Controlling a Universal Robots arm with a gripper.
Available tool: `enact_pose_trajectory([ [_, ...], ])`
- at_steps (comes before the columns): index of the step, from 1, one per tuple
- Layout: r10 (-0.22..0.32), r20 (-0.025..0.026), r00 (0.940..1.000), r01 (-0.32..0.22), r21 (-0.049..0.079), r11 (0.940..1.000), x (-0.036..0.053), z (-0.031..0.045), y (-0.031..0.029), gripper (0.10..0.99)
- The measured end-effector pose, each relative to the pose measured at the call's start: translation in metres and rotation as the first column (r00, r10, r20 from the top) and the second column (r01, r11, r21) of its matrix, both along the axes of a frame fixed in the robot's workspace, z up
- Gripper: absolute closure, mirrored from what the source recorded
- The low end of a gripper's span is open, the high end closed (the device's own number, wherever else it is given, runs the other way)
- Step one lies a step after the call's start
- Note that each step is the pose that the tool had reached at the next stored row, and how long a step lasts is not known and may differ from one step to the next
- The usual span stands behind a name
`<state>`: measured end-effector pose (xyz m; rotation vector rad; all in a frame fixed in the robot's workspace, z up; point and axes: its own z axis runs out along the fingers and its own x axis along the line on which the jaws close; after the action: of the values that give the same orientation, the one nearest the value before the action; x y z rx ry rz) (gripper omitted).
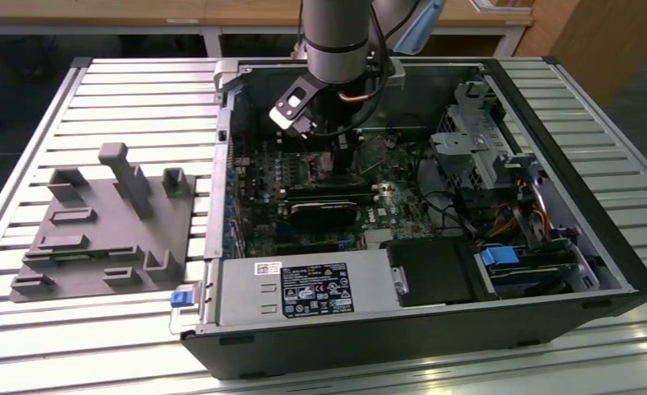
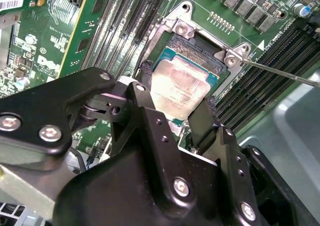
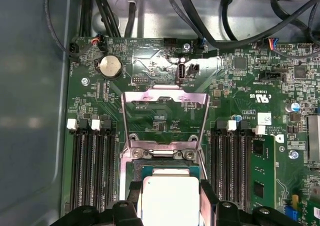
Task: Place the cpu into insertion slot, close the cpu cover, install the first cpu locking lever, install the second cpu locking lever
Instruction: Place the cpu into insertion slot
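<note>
**Chip Held Square Over Its Socket Inside Open Tower**

Exterior view: A grey robot arm (image 1: 335,33) reaches down into an open black computer case (image 1: 411,350). Its black gripper (image 1: 340,156) hangs low over the green motherboard (image 1: 301,177).

Second wrist view: The gripper (image 2: 177,88) pinches the cpu (image 2: 180,86), a small flat square chip with a dull silver-grey metal top. Its two black fingers (image 2: 145,76) press on opposite edges of the chip. The chip lies level, directly between them and directly over the insertion slot (image 2: 196,48), a small square socket with a dark centre and thin metal rim. Whether the chip is fully seated cannot be told. A thin steel locking lever (image 2: 280,71) juts free to one side.

First wrist view: The cpu cover (image 3: 150,93), a thin silver metal frame with a square window, stands swung open on the far side of the slot (image 3: 165,162) from the gripper (image 3: 171,186), leaving the socket unobstructed. The cpu (image 3: 170,203) shows a pale, faintly marked top. Being square, it has no long axis, and its edges run parallel to the socket's rim.
</note>
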<state>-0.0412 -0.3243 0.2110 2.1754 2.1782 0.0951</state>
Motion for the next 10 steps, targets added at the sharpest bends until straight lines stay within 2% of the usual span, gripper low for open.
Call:
enact_pose_trajectory([
  [10,0.0,-0.0015,1.0,0.0,0.0,1.0,-0.0018,-0.0058,0.0011,0.545],
])
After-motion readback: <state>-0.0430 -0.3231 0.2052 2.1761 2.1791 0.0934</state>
